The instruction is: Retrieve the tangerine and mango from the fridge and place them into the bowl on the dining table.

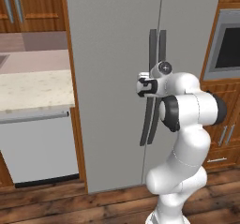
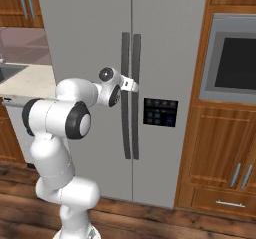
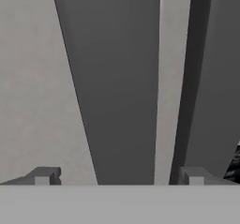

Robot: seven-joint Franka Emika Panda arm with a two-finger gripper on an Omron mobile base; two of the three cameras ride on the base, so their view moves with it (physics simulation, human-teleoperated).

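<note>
While the fridge (image 2: 90, 43) stands closed, both light-grey doors flush, we bring our gripper (image 3: 119, 175) up to the left of its two long dark handles (image 2: 125, 93), jaws spread wide and holding nothing, one fingertip (image 3: 44, 175) on each side of the bar. That handle (image 3: 117, 87) looks rigid and smooth, a bowed bar standing off the door, so we judge it best taken at about mid-height, squarely across its width, where a slip is least likely. A tall door should swing heavily and in an arc, asking for a firm, steady pull. Tangerine and mango are presumably behind these doors, unseen; neither bowl nor dining table appears.
</note>
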